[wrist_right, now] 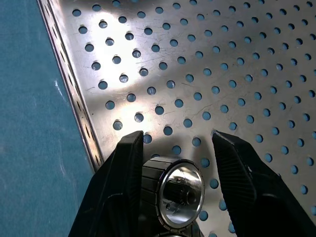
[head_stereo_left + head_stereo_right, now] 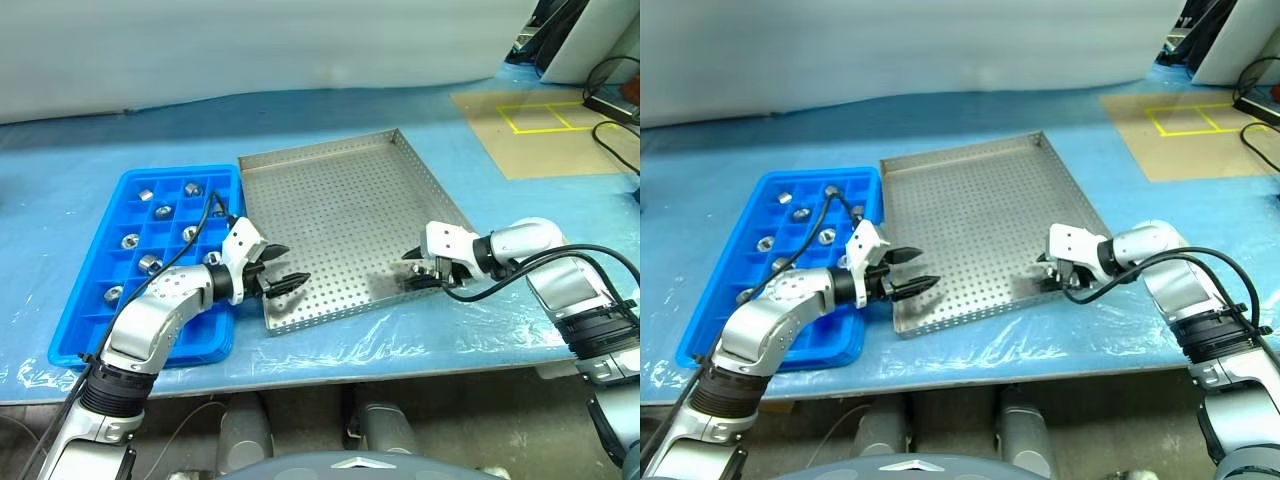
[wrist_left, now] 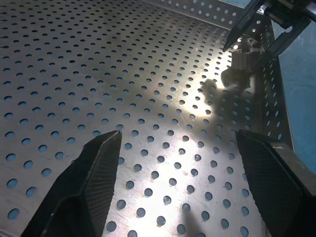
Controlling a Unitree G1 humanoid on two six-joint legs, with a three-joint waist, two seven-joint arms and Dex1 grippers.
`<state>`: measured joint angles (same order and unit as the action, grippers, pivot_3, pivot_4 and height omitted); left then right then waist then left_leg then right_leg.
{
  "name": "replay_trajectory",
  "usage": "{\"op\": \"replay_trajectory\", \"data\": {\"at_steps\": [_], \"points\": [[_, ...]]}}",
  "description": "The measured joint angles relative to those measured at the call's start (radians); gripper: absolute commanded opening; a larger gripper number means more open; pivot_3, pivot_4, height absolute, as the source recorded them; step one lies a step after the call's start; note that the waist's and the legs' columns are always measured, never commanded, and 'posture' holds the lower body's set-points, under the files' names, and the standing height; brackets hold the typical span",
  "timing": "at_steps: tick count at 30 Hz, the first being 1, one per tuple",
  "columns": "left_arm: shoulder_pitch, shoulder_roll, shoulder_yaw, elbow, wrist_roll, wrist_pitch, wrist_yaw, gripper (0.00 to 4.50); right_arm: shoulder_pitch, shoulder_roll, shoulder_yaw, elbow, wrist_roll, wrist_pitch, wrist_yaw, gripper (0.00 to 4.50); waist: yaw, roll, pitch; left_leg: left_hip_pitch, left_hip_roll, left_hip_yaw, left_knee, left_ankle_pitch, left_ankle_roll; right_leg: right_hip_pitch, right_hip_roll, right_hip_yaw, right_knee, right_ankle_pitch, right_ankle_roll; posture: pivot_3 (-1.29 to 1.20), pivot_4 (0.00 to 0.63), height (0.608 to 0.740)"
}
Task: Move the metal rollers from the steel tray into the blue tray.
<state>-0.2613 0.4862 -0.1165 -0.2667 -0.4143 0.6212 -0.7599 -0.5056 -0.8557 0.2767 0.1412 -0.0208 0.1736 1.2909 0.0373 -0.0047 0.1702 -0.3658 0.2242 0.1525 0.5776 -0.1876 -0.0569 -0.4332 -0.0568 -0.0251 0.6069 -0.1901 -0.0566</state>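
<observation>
Right gripper point(image 1: 173, 163) clasps an unmarked metal roller point(image 1: 174, 193).

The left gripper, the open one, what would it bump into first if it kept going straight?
Probably the steel tray: the left gripper points low across its holed floor. Farther along sits the roller in the right gripper.

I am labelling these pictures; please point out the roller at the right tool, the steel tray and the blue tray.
roller point(image 1: 174, 191): right wrist view, on its shiny end face.
steel tray point(image 2: 340, 200): left eye view, on its bare perforated floor.
blue tray point(image 2: 75, 320): left eye view, on its left rim.
</observation>
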Motion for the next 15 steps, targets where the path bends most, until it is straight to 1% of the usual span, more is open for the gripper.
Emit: {"op": "replay_trajectory", "data": {"at_steps": [5,8,9,13,15], "points": [[-0.001,-0.001,0.0,-0.022,0.0,0.018,0.017,3.89,-0.023,-0.012,0.003,0.051,-0.004,-0.011,0.024,2.32,0.01,0.0,-0.001,0.0,-0.001,0.0,0.001,-0.001,0.002,0.002,-0.002,0.0,-0.001,0.0,0.0,-0.15,0.15,0.74],[-0.002,-0.005,0.0,-0.024,-0.001,0.024,0.027,3.89,-0.034,-0.011,-0.001,0.076,0.004,-0.003,0.029,2.86,0.01,0.0,-0.001,0.0,-0.001,0.0,0.001,-0.001,0.003,0.002,-0.002,0.0,-0.001,0.0,0.001,-0.15,0.15,0.74],[-0.002,-0.006,0.0,-0.024,-0.001,0.024,0.028,3.89,-0.037,-0.012,-0.005,0.08,0.013,0.012,0.039,3.12,0.01,0.0,-0.001,0.0,-0.001,0.0,0.001,-0.001,0.003,0.002,-0.001,0.0,-0.001,-0.001,0.001,-0.15,0.15,0.74],[-0.002,-0.006,0.0,-0.024,-0.001,0.023,0.027,3.89,-0.037,-0.012,-0.019,0.073,0.043,0.073,0.075,4.42,0.004,0.0,-0.001,-0.001,0.0,0.0,0.0,-0.001,0.003,0.002,-0.001,0.0,-0.001,-0.001,0.002,-0.17,0.15,0.74],[-0.001,-0.006,0.0,-0.022,-0.001,0.017,0.023,3.89,-0.037,-0.015,-0.02,0.055,0.051,0.115,0.09,4.47,0.003,0.0,-0.001,0.0,0.0,0.0,0.0,-0.001,0.003,0.002,-0.001,0.0,-0.001,-0.001,0.002,-0.17,0.15,0.74]]}}
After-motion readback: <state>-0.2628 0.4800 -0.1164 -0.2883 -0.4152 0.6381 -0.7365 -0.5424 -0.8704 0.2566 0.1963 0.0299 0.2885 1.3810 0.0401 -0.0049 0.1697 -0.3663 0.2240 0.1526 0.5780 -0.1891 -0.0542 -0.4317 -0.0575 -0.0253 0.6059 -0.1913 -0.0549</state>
